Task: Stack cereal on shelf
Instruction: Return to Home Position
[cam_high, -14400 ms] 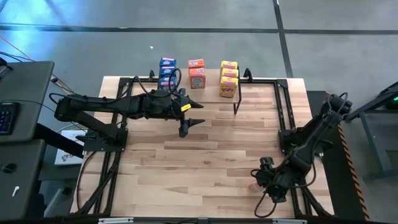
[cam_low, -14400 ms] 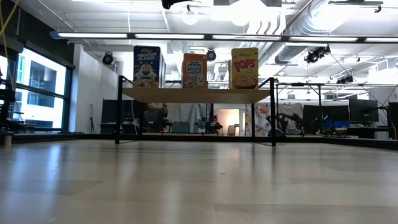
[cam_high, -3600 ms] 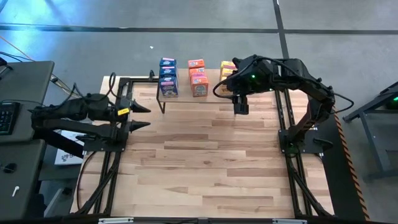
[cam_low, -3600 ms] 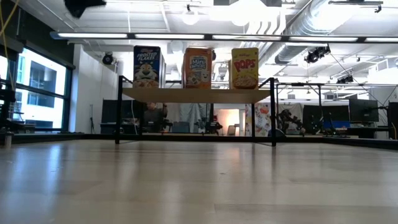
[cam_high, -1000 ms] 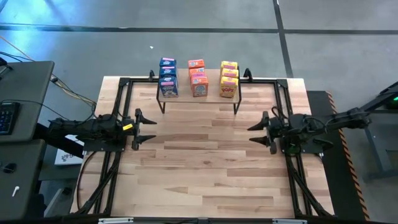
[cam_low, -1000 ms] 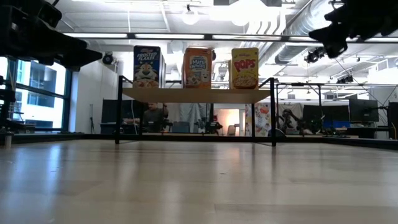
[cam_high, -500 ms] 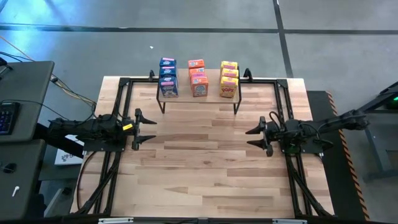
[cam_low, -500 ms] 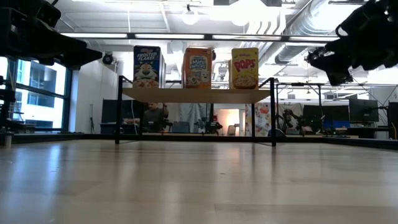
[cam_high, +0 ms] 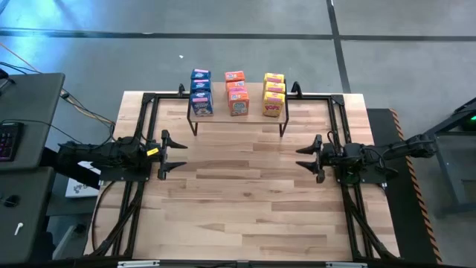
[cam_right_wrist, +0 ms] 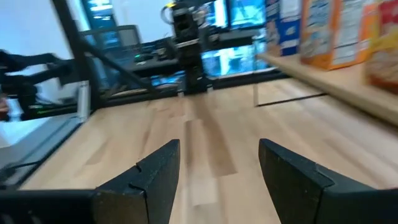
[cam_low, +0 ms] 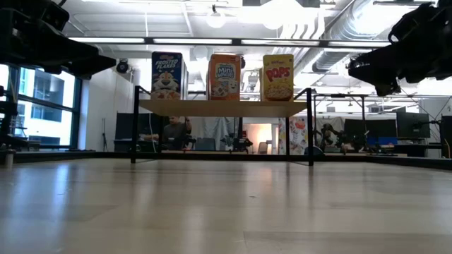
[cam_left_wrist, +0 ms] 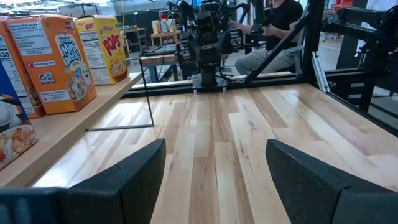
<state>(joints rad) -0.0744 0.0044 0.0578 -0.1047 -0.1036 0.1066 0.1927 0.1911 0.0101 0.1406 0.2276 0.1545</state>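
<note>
keyboard on a dark desk sits beyond the left edge of the table. next to it the left arm lies low over the black metal frame that runs round the table's sides. the left hand points inward over the planks, its two fingers spread wide, released, with nothing between them.

further right, at the table's far edge, the shelf stands on thin black legs, well apart from both hands. all nine cereal boxes are on its top in three rows running front to back: three blue boxes on the left, three orange boxes in the middle, three yellow boxes on the right, with strips of bare shelf between the rows. in the low view the front box of each row stands upright and faces forward. the shelf's front legs meet the table just ahead of the boxes.

right again, the right hand points back toward the left one, level with it across the planks, fingers likewise spread and released. the right arm stretches out behind it over the frame's right rail.

each wrist view looks between its own parted fingers across the wood to the opposite arm; in the left wrist view a seated person shows behind the right arm.
</note>
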